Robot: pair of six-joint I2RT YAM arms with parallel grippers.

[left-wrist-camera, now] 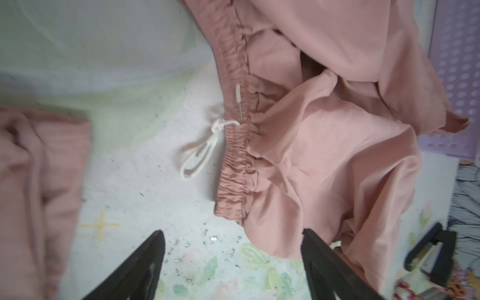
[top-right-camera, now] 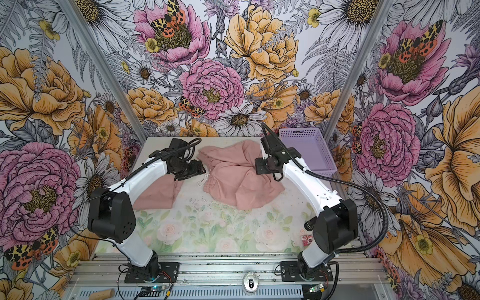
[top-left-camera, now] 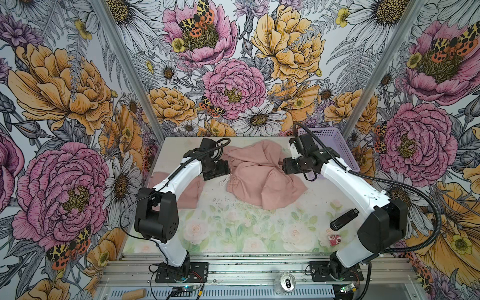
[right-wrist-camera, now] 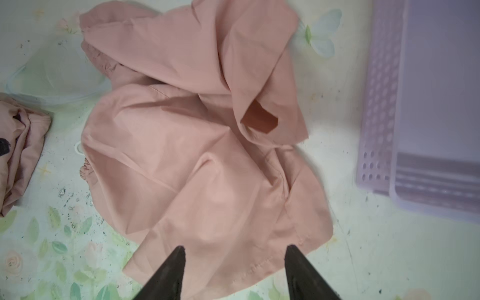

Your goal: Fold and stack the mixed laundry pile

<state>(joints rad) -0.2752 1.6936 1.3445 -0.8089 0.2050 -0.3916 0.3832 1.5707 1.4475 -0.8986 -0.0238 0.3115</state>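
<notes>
Shorts (top-left-camera: 259,176) lie crumpled on the table (top-left-camera: 233,233), from its centre toward 12 o'clock in both top views. The waistband (left-wrist-camera: 233,166) faces 9 o'clock, with the drawstring (left-wrist-camera: 200,155) spilled beside it. The left gripper (left-wrist-camera: 233,233) hovers just off the waistband, fingers spread and holding nothing. The right gripper (right-wrist-camera: 235,249) hangs over the hem side at 3 o'clock, likewise spread and empty.

The step looks like flattening the shorts before a fold. It would be best to pinch one layer only, left at the waistband's corner and right at the stitched hem (right-wrist-camera: 265,265). Then draw apart along the 9-to-3 line until the twisted leg near 12 o'clock opens out. Keep the drawstring out of the grip, or it may drag the waist askew.

Open table runs from the centre to 6 o'clock, and that is the best place to spread. A second garment (top-right-camera: 158,192) lies at 9 o'clock under the left arm, near the shorts but apart. The basket (top-right-camera: 298,133) stands at 2 o'clock; whether the cloth touches it, I cannot tell. A black gadget (top-left-camera: 344,219) sits at 4 o'clock.
</notes>
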